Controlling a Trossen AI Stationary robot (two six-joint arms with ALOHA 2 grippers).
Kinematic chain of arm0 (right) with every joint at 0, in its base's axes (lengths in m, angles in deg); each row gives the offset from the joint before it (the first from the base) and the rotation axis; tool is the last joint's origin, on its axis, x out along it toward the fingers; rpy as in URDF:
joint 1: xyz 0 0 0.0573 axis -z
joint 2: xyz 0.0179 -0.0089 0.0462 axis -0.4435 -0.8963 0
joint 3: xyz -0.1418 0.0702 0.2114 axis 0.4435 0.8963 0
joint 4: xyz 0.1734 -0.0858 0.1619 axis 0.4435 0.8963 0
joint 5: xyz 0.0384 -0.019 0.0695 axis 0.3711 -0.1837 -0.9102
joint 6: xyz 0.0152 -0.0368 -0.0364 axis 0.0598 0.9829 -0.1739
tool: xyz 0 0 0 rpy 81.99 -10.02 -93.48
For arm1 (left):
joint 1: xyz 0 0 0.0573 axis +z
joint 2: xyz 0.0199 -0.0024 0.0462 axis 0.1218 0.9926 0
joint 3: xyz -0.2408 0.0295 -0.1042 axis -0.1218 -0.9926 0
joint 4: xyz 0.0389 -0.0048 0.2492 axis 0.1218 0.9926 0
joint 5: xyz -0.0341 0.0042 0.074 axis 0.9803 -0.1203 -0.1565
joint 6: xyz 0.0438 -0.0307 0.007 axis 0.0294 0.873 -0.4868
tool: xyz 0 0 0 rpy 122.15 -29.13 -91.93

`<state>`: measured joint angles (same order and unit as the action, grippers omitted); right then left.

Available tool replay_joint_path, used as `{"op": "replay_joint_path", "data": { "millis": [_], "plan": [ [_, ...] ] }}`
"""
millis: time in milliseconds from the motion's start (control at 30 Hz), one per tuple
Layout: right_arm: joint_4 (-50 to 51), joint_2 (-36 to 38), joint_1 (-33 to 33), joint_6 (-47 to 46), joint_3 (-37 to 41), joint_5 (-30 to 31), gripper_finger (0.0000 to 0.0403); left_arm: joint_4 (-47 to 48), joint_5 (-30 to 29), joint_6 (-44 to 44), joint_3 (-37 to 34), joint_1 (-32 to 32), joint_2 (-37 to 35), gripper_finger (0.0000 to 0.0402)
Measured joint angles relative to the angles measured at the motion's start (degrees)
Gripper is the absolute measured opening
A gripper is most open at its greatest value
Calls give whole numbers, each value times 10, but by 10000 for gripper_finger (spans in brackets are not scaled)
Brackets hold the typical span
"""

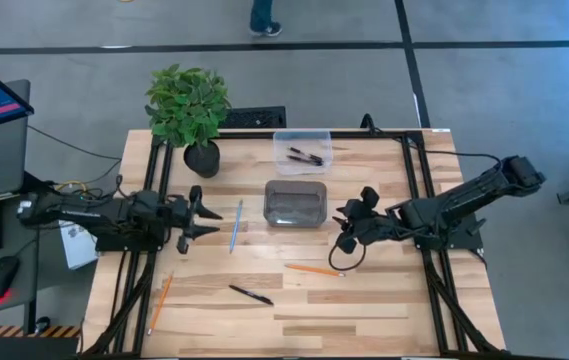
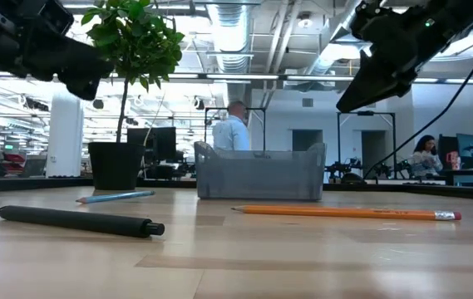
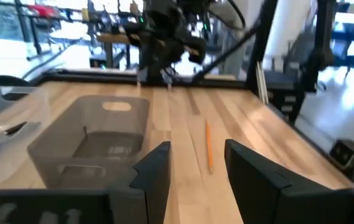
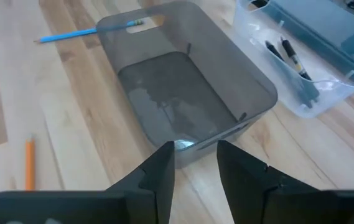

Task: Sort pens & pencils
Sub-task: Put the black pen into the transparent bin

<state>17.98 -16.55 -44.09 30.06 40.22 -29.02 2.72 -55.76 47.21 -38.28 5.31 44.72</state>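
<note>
On the wooden table lie a black pen (image 1: 251,294) (image 2: 78,220), an orange pencil (image 1: 314,269) (image 2: 344,213), a second orange pencil (image 1: 161,300) by the left edge, and a light blue pencil (image 1: 235,225) (image 4: 83,32). Two more pens (image 1: 304,156) (image 4: 288,56) lie in the clear bin (image 1: 302,138). The grey bin (image 1: 296,203) (image 4: 183,87) holds nothing I can see. My left gripper (image 1: 199,215) (image 3: 195,174) stands open left of the blue pencil, pointing level. My right gripper (image 1: 344,228) (image 4: 195,165) hangs open right of the grey bin, tipped down toward it.
A potted plant (image 1: 189,110) stands at the far left corner. Black frame rails (image 1: 419,200) run along both sides of the table. A person stands in the room beyond the far edge. Bare wood lies between the pen and the near edge.
</note>
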Motion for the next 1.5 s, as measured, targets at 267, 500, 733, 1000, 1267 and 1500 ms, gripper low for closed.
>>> {"op": "replay_joint_path", "data": {
  "millis": [267, 500, 733, 1000, 1267, 1500],
  "plan": [
    [0, 0, 24, 0, 0, 0, 141, 39, -65, -49, 116, -98, 190, 142],
    [3, 0, 33, 1, 0, 0, 146, 144, -144, -8, 247, -180, 378, 142],
    [13, 0, 31, 1, 0, -1, 142, 215, -157, -11, 351, -214, 541, 142],
    [30, 0, 31, 0, 0, -1, 145, 269, -111, -1, 424, -216, 673, 142],
    [33, 0, 31, 0, 0, -1, 143, 361, -60, 2, 506, -235, 731, 142],
    [40, 0, 31, 0, 0, -2, 143, 350, -66, 18, 527, -264, 734, 142]
  ]
}}
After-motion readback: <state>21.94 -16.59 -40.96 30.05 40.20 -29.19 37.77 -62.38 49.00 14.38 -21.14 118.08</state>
